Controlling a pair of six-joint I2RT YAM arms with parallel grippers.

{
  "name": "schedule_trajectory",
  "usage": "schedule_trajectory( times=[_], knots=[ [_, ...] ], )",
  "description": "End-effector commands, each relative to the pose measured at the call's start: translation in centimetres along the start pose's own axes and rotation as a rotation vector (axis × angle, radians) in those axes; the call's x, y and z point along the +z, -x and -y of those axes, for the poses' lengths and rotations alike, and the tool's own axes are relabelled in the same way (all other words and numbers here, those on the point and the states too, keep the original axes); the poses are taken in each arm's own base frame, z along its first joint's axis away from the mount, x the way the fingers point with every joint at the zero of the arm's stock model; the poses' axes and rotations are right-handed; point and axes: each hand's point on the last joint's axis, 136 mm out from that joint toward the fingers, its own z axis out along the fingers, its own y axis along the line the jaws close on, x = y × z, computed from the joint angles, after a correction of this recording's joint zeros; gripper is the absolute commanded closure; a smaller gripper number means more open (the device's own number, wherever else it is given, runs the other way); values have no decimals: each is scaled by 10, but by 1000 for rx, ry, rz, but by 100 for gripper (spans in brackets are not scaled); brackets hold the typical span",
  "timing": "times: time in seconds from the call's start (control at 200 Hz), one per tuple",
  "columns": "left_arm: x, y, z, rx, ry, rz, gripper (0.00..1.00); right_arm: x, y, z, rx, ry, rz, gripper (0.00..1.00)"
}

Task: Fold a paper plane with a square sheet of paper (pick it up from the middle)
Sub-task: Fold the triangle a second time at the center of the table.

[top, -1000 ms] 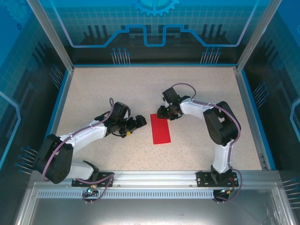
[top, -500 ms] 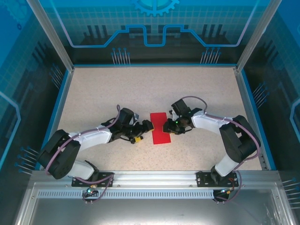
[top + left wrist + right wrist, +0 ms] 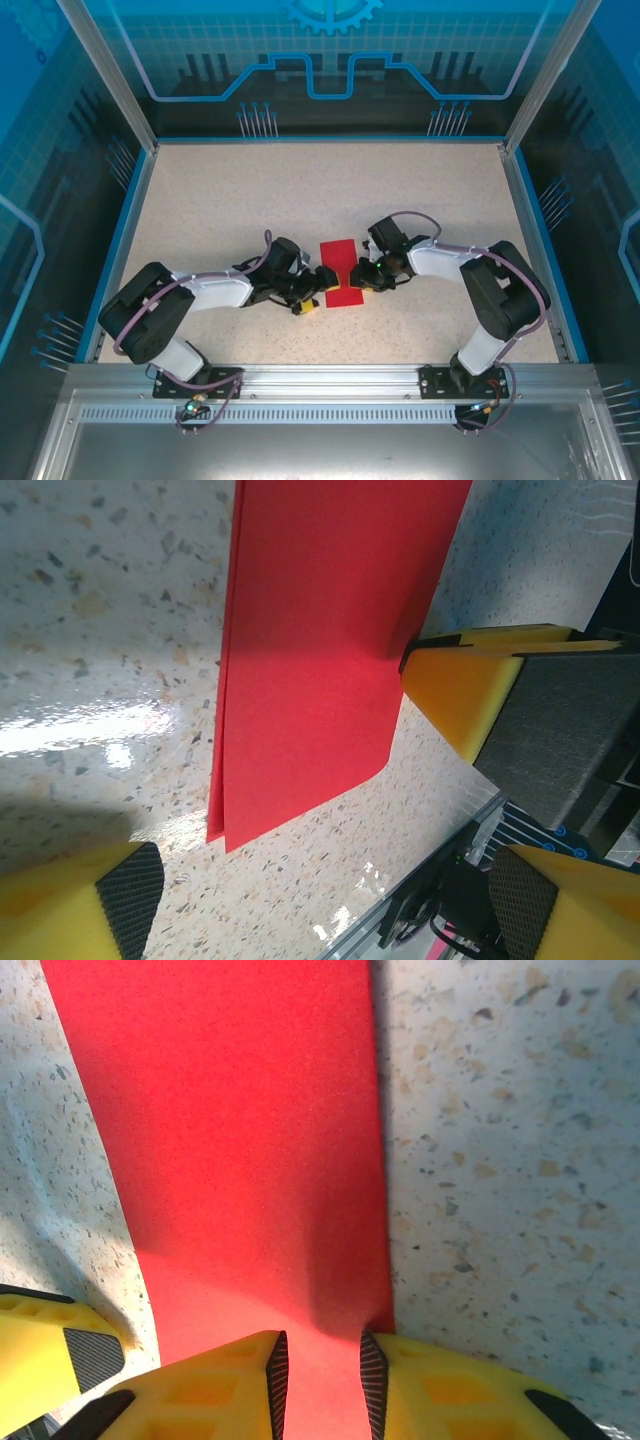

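Both of my grippers have closed in since the earlier view on the square sheet of paper (image 3: 340, 270), which lies flat at the middle of the table (image 3: 250, 200) as a narrow doubled rectangle. I judge the first fold done, with the nose folds, wings and centre crease of the paper plane still to make. My right gripper (image 3: 320, 1360) has its jaws drawn nearly together at the sheet's right edge, though I cannot tell whether it is clamped, and my left gripper (image 3: 325, 900) stands wide apart at the left edge.

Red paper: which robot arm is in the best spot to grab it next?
Probably the right. The right gripper has its fingers astride an edge of the red paper, nearly closed. The left gripper stands wide open at the other side, gripping nothing.
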Motion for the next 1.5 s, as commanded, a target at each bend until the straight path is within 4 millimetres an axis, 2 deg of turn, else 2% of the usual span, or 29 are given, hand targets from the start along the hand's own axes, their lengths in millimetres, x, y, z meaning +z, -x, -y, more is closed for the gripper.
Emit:
schedule_trajectory(
  times=[0.0,0.395,0.965,1.065,1.135,1.26,1.36,1.495],
  knots=[
    [3,-3,14,8,-40,-29,13,10,-10,17,43,-22,-36,71],
    [9,-6,18,14,-44,-50,14,11,-11,24,112,36,-46,71],
    [19,-9,22,12,-51,-79,20,12,-13,29,117,32,-47,71],
    [18,-9,24,16,-59,-76,24,13,-14,31,117,28,-51,71],
    [17,-9,26,24,-65,-70,31,14,-15,32,115,24,-57,72],
    [15,-7,31,45,-80,-60,42,16,-19,35,100,13,-73,82],
    [14,-7,40,65,-107,-62,49,16,-24,39,60,-19,-93,83],
    [13,-4,52,91,-134,-56,50,16,-28,48,23,-80,-103,84]
  ],
)
